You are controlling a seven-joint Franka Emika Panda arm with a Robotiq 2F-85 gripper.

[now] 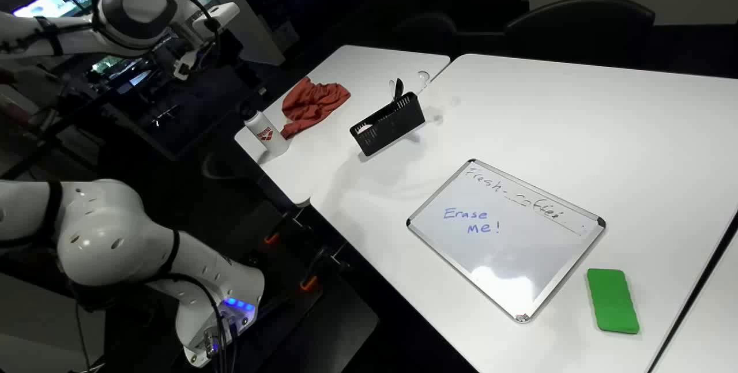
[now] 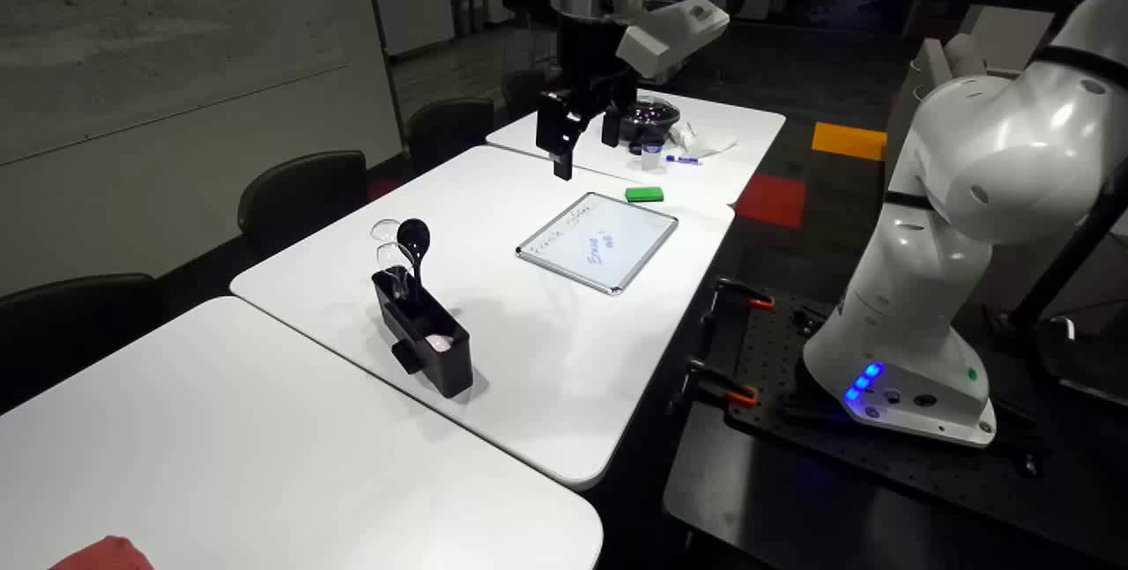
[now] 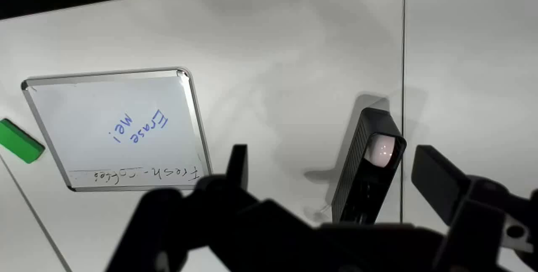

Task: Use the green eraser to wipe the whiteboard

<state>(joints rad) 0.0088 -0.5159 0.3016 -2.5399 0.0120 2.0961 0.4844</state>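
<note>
Spread well apart, our jaws hang above the worktop. Seen from the wrist, they reach in from the lower edge, and between them we look down on worktop and part of a black caddy. Our green eraser lies flat on the worktop, just beside a short side of the whiteboard and apart from it; in the wrist view it sits at the left edge, partly cut off. We find the whiteboard lying flat too, with a grey frame and dark caps at several corners. On it, blue writing reads "Erase me!", and along a long side runs a darker line of writing that starts with "Fresh" and turns patchy after. A bright reflection covers part of the surface near a corner.

Well apart from the whiteboard, the black caddy stands near a seam in the worktop. It holds a black spoon, some clear utensils and a pale rounded thing. Past that seam, in an exterior view, we see a white bottle upright near a rust-red cloth. At the opposite end, beyond the green eraser in an exterior view, we make out a dark round container, a clear cup, a blue marker and some crumpled pale wrapping. Dark chairs line the side across from our arm; blue lights glow at its base.
</note>
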